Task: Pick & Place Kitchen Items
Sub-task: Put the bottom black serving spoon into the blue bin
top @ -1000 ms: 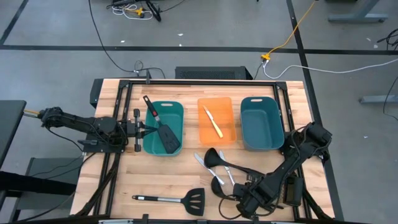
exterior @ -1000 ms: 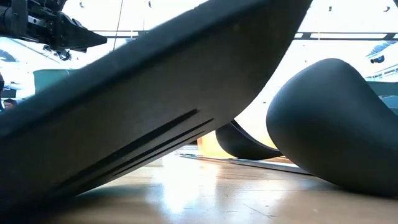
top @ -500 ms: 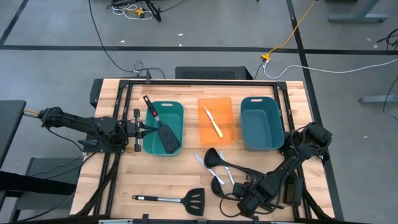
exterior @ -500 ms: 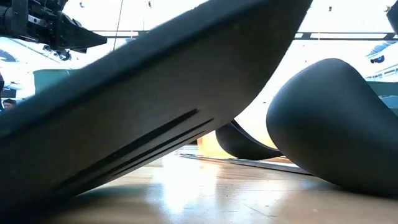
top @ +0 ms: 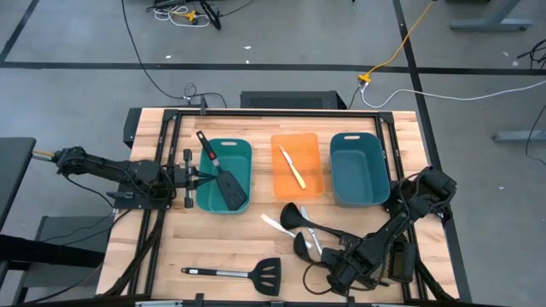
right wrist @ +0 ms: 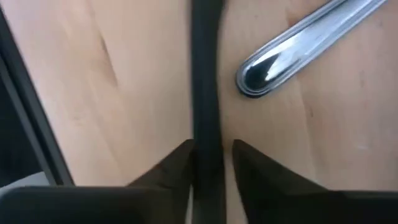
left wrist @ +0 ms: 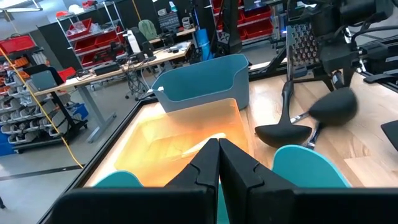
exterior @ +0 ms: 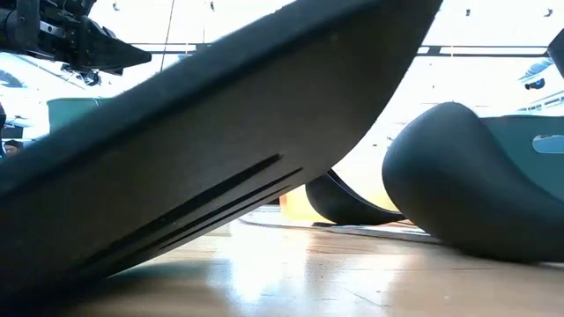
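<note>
My right gripper [top: 327, 271] is low over the table's near right part, closing on a black ladle [top: 300, 246]. A second black ladle [top: 294, 216] and two silver knives [top: 271, 223] lie just beyond it. A black slotted spatula [top: 235, 273] lies near the near edge and fills the low view [exterior: 220, 132]. Another spatula [top: 223, 176] leans in the left teal tub [top: 243, 153]. A yellow knife [top: 292, 166] lies on the orange tray [top: 311, 145]. My left gripper [top: 193, 177] waits shut beside the left tub. My right gripper has the ladle's thin black handle [right wrist: 205, 118] between its two fingers [right wrist: 177, 165]. The fingers slant down from the table's near right and lie along the handle. The ladle's bowl [exterior: 458, 194] sits tipped, its underside down on the table.
The right teal tub [top: 358, 168] stands far right, and a dark mesh grater [left wrist: 305, 43] stands by the right arm. A silver handle end [right wrist: 261, 71] lies right beside the ladle's handle. Black frame rails run along the table's left and far sides.
My right gripper has moved the ladle a little toward the far edge. The ladle's bowl has tipped over, so the right teal tub now shows behind it in the low view. The left arm has kept still.
</note>
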`<state>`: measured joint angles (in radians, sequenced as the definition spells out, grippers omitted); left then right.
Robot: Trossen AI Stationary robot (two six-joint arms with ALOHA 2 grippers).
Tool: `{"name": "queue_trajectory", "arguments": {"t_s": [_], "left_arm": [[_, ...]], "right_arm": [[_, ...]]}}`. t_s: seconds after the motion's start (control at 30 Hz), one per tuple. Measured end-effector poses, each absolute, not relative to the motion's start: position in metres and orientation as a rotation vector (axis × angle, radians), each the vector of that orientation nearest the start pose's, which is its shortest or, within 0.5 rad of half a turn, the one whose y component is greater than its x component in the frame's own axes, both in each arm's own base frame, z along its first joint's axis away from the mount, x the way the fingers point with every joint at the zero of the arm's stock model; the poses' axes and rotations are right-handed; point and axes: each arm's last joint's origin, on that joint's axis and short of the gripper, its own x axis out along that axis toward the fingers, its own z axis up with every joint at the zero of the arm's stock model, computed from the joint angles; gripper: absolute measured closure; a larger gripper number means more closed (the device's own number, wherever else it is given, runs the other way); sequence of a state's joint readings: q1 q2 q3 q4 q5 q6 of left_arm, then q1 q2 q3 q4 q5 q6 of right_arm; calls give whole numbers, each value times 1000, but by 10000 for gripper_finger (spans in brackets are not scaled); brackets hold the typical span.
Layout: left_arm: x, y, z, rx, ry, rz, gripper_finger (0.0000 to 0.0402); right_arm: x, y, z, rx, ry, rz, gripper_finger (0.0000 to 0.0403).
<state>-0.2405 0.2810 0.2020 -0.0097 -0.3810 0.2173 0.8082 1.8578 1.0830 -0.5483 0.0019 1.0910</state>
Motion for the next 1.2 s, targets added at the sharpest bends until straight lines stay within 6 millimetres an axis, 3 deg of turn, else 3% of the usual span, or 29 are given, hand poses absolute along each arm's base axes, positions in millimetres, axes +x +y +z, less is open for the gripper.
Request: {"name": "queue_trajectory", "arguments": {"t_s": [0.13, 0.4, 0.73, 0.93, 1.2], "left_arm": [[109, -16, 209, 244, 99, 131, 386], [109, -16, 209, 243, 99, 131, 386], [109, -16, 209, 244, 99, 131, 386], [109, -16, 209, 247, 99, 131, 386], [109, -16, 209, 246, 99, 131, 386]], "right_arm": [[232, 243, 134, 352, 1392, -42, 359], [241, 246, 142, 368, 1394, 8, 354], [273, 242, 186, 255, 1334, 81, 362], [301, 225, 213, 132, 1261, 169, 362], [322, 175, 231, -40, 1359, 177, 362]]}}
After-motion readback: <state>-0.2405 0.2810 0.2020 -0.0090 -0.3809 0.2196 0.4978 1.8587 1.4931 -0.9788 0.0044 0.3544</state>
